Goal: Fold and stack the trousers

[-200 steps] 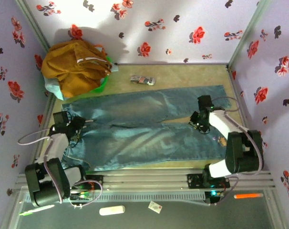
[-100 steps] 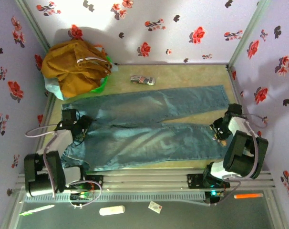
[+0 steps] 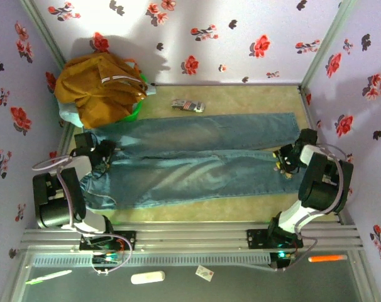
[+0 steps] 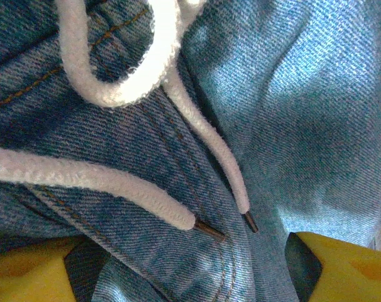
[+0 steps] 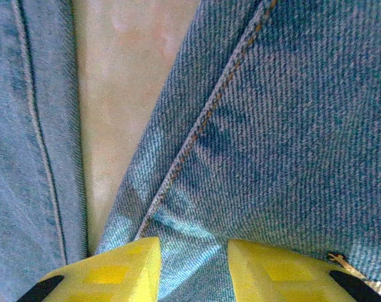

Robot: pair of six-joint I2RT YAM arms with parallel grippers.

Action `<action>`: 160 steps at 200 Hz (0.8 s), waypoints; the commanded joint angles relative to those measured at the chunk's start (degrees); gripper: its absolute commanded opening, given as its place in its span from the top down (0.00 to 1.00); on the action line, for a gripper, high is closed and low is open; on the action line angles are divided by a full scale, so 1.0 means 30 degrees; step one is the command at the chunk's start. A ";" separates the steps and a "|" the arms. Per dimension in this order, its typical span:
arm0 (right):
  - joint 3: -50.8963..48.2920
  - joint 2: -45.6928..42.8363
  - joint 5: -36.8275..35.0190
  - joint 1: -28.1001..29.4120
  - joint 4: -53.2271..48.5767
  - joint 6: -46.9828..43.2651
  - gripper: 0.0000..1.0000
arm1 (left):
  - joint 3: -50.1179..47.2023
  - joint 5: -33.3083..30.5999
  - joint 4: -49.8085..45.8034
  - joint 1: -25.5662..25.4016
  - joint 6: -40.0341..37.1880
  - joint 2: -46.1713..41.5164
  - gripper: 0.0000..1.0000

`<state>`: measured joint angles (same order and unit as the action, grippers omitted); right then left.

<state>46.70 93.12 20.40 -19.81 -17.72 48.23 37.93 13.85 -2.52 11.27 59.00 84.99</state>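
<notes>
I see the trousers (image 3: 197,157) spread flat across the bench (image 3: 241,100), waist at the left and legs running right. My left gripper (image 4: 178,270) stands wide over the waist, above the drawstring (image 4: 115,94). My right gripper (image 5: 193,264) is narrow, part open over the denim at the near leg's end.
</notes>
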 commanded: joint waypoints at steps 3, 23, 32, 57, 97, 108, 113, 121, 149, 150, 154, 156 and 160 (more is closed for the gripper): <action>-0.0059 -0.0360 -0.0585 0.0405 0.0031 0.0301 0.64 | 0.0114 -0.1100 -0.2777 0.0463 -0.0803 -0.0831 0.17; -0.0346 -0.2648 -0.0314 0.1335 -0.0968 -0.0118 0.62 | 0.0987 -0.1791 -0.6608 0.0546 -0.1414 -0.3744 0.13; -0.0400 -0.3800 -0.0609 0.1964 -0.1615 -0.0416 0.61 | 0.1376 -0.2599 -0.8566 0.0644 -0.1647 -0.5244 0.13; -0.0760 -0.6338 -0.1071 0.3963 -0.2644 -0.1130 0.60 | 0.2083 -0.3957 -1.3772 0.2458 -0.1928 -0.8654 0.09; -0.1689 -0.7363 0.0230 0.6529 -0.2108 -0.0844 0.60 | 0.0928 -0.4217 -1.8285 0.6594 -0.2097 -1.1496 0.09; -0.1743 -0.7141 0.0570 0.6967 -0.1981 -0.0791 0.60 | 0.0132 -0.4365 -1.8281 0.6751 -0.1680 -1.2048 0.10; -0.1819 -0.7029 0.0785 0.7117 -0.1780 -0.0761 0.60 | -0.0297 -0.4402 -1.8142 0.6777 -0.1529 -1.2255 0.11; -0.1869 -0.6855 0.1131 0.7309 -0.1554 -0.0786 0.59 | -0.0871 -0.4453 -1.8033 0.6783 -0.1352 -1.2544 0.13; -0.1804 -0.6532 0.1832 0.7438 -0.1283 -0.1060 0.54 | -0.2019 -0.4780 -1.7909 0.6663 -0.1037 -1.2861 0.14; -0.1800 -0.6525 0.1851 0.7446 -0.1292 -0.1068 0.54 | -0.2014 -0.4756 -1.7909 0.6624 -0.0992 -1.2876 0.14; -0.1817 -0.6530 0.1873 0.7454 -0.1272 -0.1075 0.53 | -0.2043 -0.4687 -1.7909 0.6576 -0.0856 -1.2897 0.14; -0.1801 -0.6537 0.1915 0.7447 -0.1229 -0.1098 0.53 | -0.2032 -0.4677 -1.7909 0.6561 -0.0800 -1.2907 0.14; -0.1811 -0.6546 0.1958 0.7477 -0.1173 -0.1105 0.53 | -0.2024 -0.4733 -1.7894 0.6530 -0.0711 -1.2936 0.14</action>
<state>41.78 73.17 23.66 2.26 -22.33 46.48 32.34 1.26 -54.06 31.14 54.54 47.27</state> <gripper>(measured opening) 0.457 0.864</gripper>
